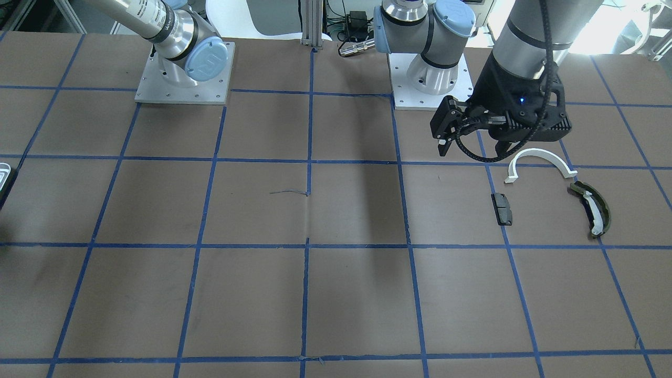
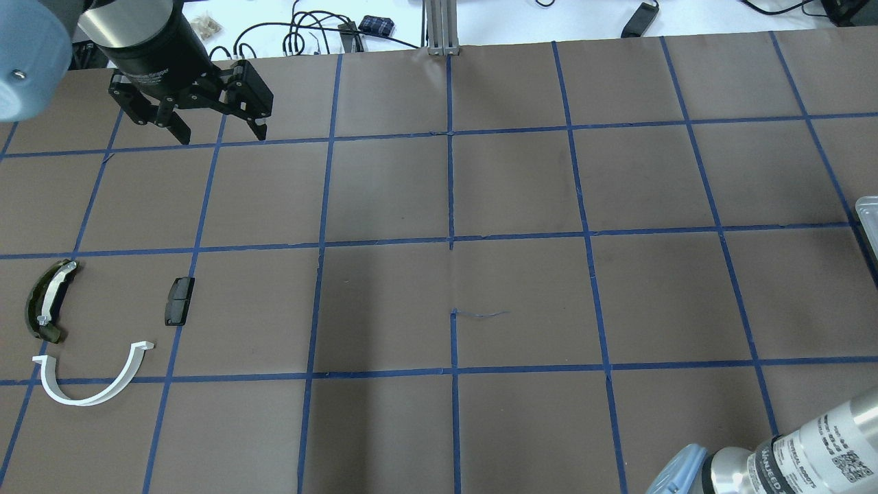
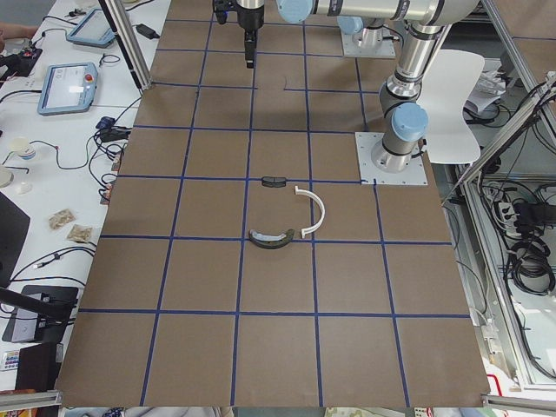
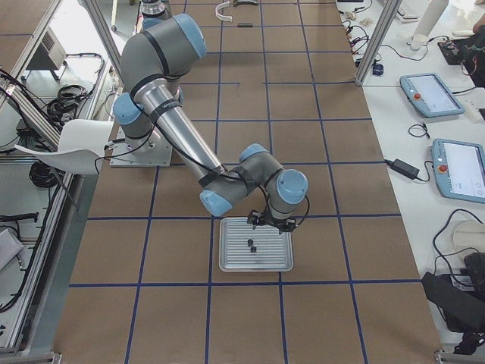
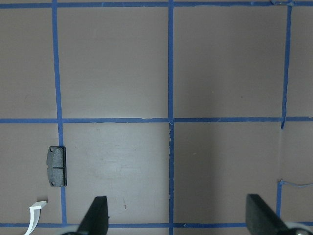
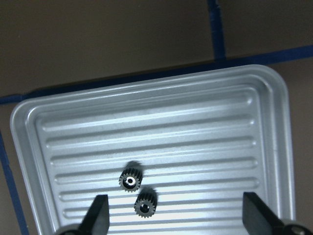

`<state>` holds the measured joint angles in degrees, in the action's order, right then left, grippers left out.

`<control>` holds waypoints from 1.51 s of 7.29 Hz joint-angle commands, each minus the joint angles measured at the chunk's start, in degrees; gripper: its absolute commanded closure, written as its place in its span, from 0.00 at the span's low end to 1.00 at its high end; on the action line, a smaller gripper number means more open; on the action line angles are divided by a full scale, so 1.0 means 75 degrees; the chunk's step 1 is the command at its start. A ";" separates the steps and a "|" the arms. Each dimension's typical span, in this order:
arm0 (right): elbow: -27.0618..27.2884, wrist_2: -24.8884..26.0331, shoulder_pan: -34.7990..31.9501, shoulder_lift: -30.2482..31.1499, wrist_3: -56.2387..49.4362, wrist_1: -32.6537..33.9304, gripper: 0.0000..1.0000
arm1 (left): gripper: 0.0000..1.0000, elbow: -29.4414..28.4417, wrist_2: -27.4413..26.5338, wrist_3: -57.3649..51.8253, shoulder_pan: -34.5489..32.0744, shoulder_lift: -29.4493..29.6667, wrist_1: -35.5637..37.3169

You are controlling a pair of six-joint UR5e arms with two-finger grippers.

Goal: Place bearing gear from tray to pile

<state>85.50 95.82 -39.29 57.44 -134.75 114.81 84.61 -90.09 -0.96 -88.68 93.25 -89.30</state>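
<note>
Two bearing gears (image 6: pixel 130 181) on end, just beside each other in tray (image 6: pixel 274 88) | right gripper (image 6: pixel 176 215) spread wide over tray, gears below, off-centre in its gap | left gripper (image 2: pixel 221 134) spread too, well apart from tray, near pile (image 2: pixel 180 300)

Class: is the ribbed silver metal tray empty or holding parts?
Not empty: the ribbed silver metal tray holds two small dark toothed gears on its floor, in the right wrist view.

Two gears (image 6: pixel 130 181) (image 6: pixel 145 206), one tray (image 6: pixel 195 122), one white arc (image 1: pixel 541 153), one olive piece (image 1: pixel 593 210), one black block (image 1: pixel 502 208)
</note>
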 commanded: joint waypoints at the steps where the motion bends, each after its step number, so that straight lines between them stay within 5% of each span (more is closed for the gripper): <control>1: 0.0936 -0.0142 0.0340 -0.0112 -0.1329 0.1407 0.11 | 0.00 0.0004 0.0012 -0.0001 0.0000 -0.0012 0.0000; 4: 0.1198 -0.0284 0.0422 -0.0065 -0.1440 0.1578 0.21 | 0.00 0.0004 0.0035 -0.0013 0.0011 -0.0012 0.0012; 7: 0.1233 -0.0284 0.0434 -0.0111 -0.1393 0.2059 0.50 | 0.00 0.0004 0.0035 -0.0013 0.0011 -0.0012 0.0012; 11: 0.1349 -0.0272 0.0423 -0.0053 -0.1241 0.1977 0.64 | 0.00 0.0016 0.0059 -0.0013 0.0011 -0.0012 0.0012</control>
<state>95.02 93.78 -36.11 56.86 -144.21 129.69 84.72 -89.69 -1.05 -88.59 93.16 -89.21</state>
